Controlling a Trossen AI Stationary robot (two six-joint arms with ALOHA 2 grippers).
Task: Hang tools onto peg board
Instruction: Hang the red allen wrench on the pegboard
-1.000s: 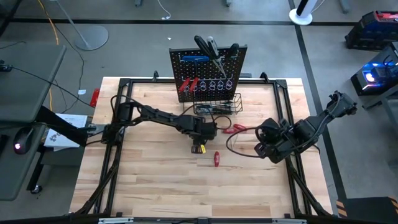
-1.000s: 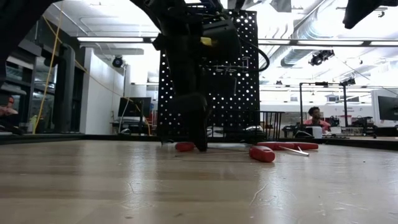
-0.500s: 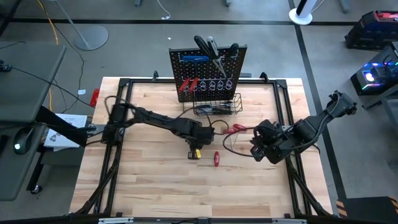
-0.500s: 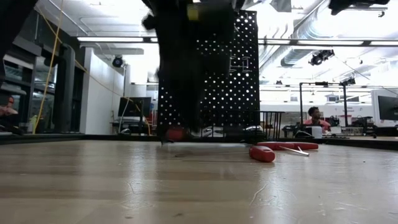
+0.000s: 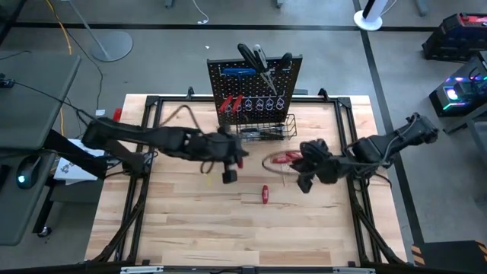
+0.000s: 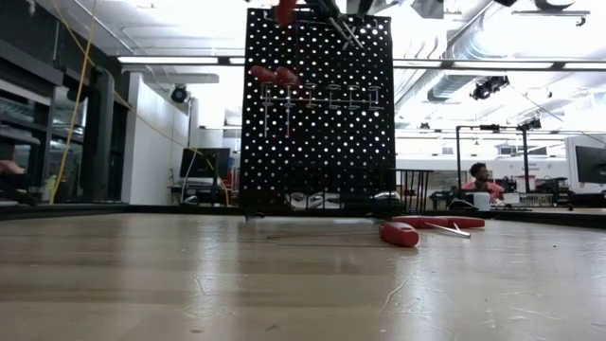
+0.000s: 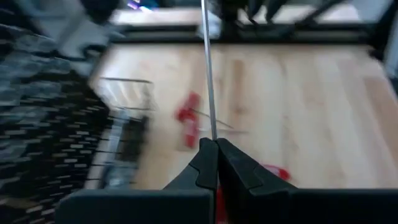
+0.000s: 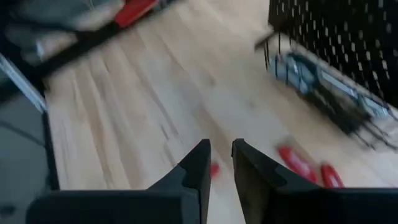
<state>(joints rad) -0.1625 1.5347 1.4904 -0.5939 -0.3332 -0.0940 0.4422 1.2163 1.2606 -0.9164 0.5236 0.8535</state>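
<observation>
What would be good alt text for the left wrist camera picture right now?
The left claw, fingers shut, grips a thin metal shaft that points out over the wooden table. Beyond it, red-handled tools lie on the wood near a wire basket; the picture is motion-blurred.

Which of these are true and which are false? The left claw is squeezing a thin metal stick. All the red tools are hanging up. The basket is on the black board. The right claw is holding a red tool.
1. The left gripper is shut on a thin metal shaft. True.
2. Every red tool hangs on the peg board. False: red T-handled hex keys lie on the table.
3. A black wire basket sits at the foot of the peg board. True.
4. The right gripper holds a red tool. False: nothing shows between its fingers; it hangs over the table beside the hex keys.
</observation>
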